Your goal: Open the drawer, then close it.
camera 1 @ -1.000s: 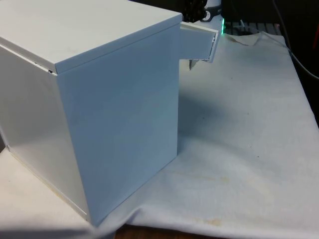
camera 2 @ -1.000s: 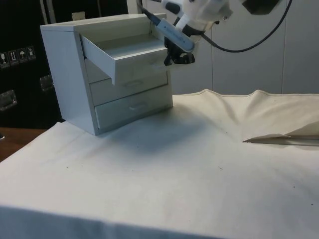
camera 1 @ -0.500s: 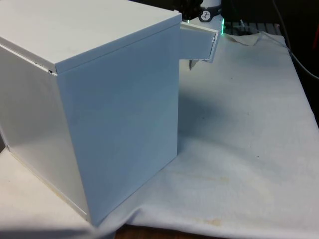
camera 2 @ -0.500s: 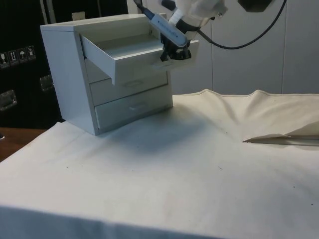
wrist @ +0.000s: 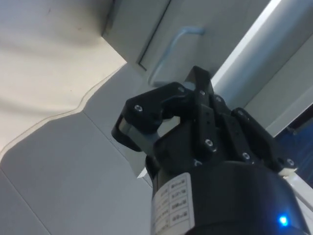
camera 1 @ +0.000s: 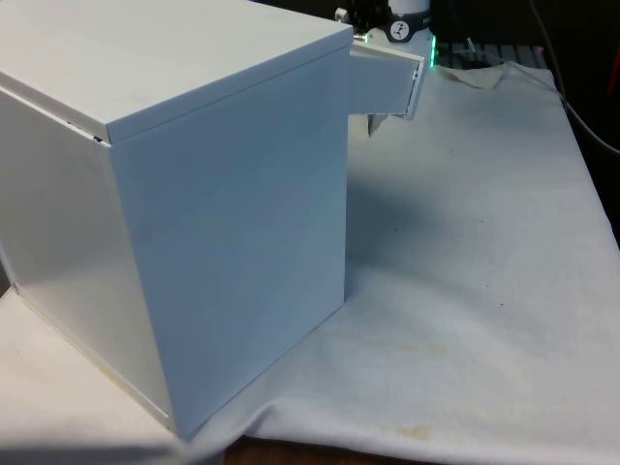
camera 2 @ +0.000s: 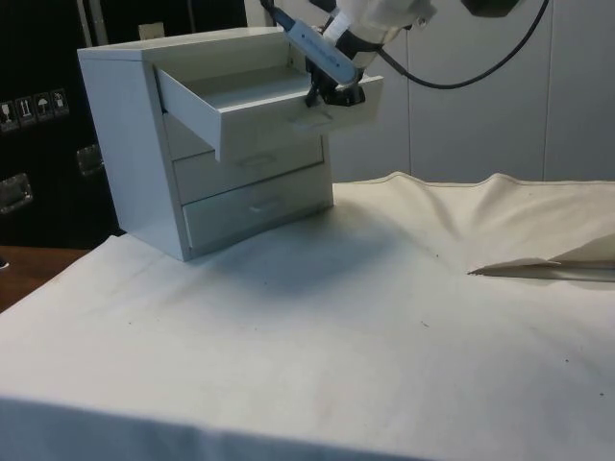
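A chest of drawers [camera 2: 154, 134] stands on the cloth-covered table [camera 2: 384, 317], at about ten o'clock from the table's middle in the side view. It holds four drawers stacked one above another. The top drawer [camera 2: 245, 106] juts out over the three drawers below it, towards four o'clock. The gripper [camera 2: 332, 93] sits at the top drawer's front, at its three o'clock end. In the front view the chest turns its back, and the top drawer pokes out at two o'clock.

1. We can read no word or number anywhere.
2. On the claw [wrist: 195, 98] body sits a white label [wrist: 172, 205]; its print is too small for us to read.
3. Well away from the claw, small white pictogram stickers [camera 2: 35, 107] stand on the dark cabinet [camera 2: 38, 173]; we cannot make them out.
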Available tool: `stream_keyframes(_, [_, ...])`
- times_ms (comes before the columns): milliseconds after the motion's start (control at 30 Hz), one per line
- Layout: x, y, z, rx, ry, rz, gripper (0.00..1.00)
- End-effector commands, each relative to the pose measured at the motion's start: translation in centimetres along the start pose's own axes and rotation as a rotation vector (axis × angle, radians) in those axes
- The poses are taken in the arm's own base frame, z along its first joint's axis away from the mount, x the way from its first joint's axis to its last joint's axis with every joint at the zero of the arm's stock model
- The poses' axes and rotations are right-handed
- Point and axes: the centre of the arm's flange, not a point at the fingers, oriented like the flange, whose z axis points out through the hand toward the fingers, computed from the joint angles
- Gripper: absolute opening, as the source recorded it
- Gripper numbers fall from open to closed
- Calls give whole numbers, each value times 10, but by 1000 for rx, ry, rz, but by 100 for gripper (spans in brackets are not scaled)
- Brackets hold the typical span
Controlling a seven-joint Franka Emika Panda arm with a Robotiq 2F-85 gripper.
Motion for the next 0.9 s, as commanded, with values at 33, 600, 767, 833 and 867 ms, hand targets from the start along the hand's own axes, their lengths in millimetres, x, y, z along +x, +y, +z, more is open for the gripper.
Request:
stream_keyframes(33, [1, 4, -3, -26, 2, -8, 0])
stream_keyframes(600, [2, 7, -2, -42, 1, -21, 0])
stream_keyframes(767, [2, 10, 0, -52, -1, -23, 0])
stream_keyframes(833, [1, 12, 1, -56, -4, -22, 0])
stream_keyframes(867, [1, 13, 1, -58, -4, -22, 0])
